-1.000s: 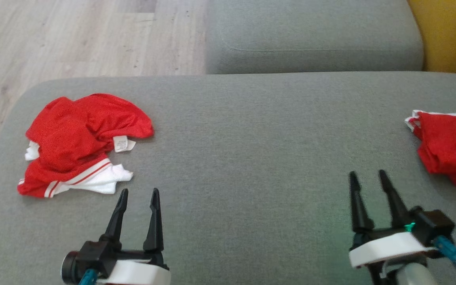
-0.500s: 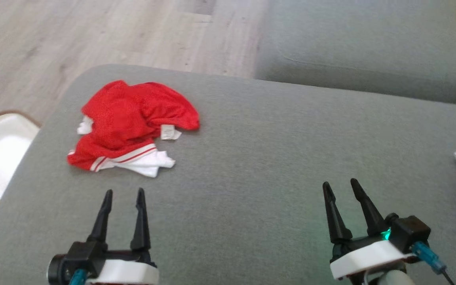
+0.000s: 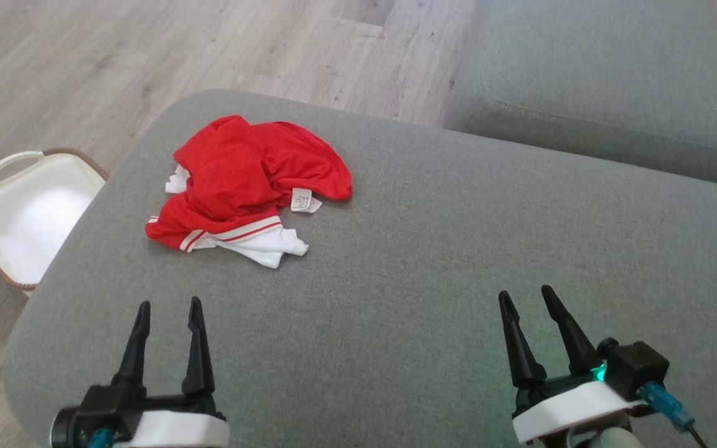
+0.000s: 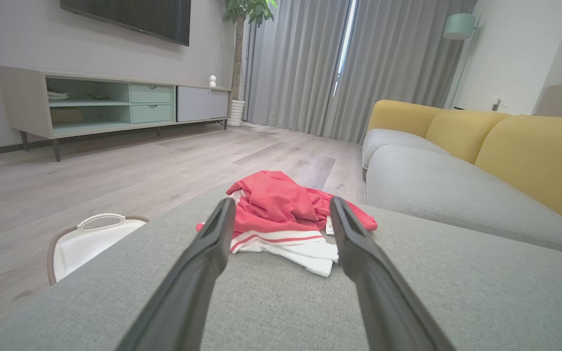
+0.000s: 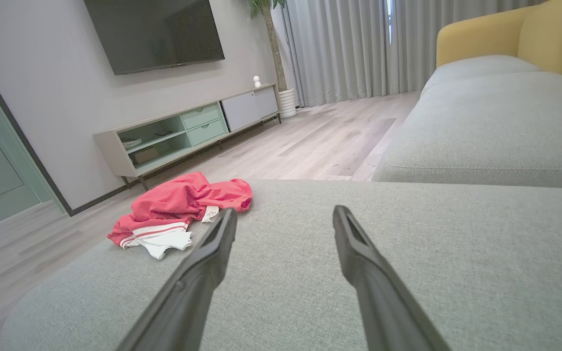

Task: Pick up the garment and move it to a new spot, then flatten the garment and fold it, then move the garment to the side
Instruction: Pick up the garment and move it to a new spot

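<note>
Ahead of the left end effector (image 3: 169, 303), well clear of its fingertips, the garment (image 3: 249, 180) lies in a crumpled heap on the grey ottoman (image 3: 427, 249); it is mostly red mesh cloth, with a white panel (image 3: 259, 239) edged in red stripes turned out on the side nearest that end effector; a small white tag (image 3: 301, 201) lies at the edge facing the right end effector's side. In the left wrist view the heap sits framed between the two dark fingers, beyond their tips and not touching them; those fingers stand apart, released, grasping nothing. The right end effector (image 3: 525, 291) is likewise released, its fingers spread with only bare grey fabric between them; from it the garment lies well off to the left and further ahead, and its wrist view shows the heap to the left of its left finger.

Out past the left end effector's outer side, down beside the ottoman's rounded corner, a white basket (image 3: 22, 218) with a brown rim and a looped handle stands on the pale wooden floor (image 3: 84, 62); the floor runs on beyond the garment. Ahead of the right end effector a second grey sofa seat (image 3: 613, 74) lies across a narrow gap from the ottoman; yellow backrests (image 4: 530, 146) rise behind it. Far ahead of both end effectors a low cabinet (image 4: 90, 102) with pale green drawers stands against the wall; a dark television (image 5: 154, 31) hangs above it; grey curtains (image 4: 300, 63) hang at the far end of the room.
</note>
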### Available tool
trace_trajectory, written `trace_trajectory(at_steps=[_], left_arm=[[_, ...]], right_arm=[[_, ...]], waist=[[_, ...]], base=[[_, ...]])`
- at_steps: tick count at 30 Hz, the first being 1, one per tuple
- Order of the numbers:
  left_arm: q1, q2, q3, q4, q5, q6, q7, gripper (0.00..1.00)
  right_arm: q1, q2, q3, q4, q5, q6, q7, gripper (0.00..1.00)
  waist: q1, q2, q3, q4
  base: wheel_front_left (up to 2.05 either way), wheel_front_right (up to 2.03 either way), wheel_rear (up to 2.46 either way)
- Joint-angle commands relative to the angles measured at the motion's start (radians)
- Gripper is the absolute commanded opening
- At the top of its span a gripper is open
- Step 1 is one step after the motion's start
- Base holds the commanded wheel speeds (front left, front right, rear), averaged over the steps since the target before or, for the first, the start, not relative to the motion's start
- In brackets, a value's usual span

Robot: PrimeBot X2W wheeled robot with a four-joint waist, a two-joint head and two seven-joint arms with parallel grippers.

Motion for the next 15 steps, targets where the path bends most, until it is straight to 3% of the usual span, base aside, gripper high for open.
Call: trace_trajectory(at_steps=[1,9,15], left_arm=[[-0.036,-0.001,0.046,-0.038,0.014,-0.004,-0.008,1.0],[-0.142,0.034,0.133,-0.071,0.028,-0.02,-0.008,1.0],[-0.341,0.163,0.145,0.028,0.038,-0.064,0.059,1.0]], right_arm=[[-0.02,-0.004,0.026,-0.035,0.013,0.007,-0.011,1.0],[-0.066,-0.004,-0.017,-0.072,-0.03,0.007,-0.011,1.0],[-0.122,-0.004,-0.078,-0.132,-0.084,0.007,-0.011,1.0]], waist=[[0.0,-0.0001,0.014,-0.01],[0.0,-0.0001,0.125,-0.065],[0.0,-0.0001,0.237,-0.113]], base=[[0.0,0.0,0.0],[0.0,0.0,0.0],[0.0,0.0,0.0]])
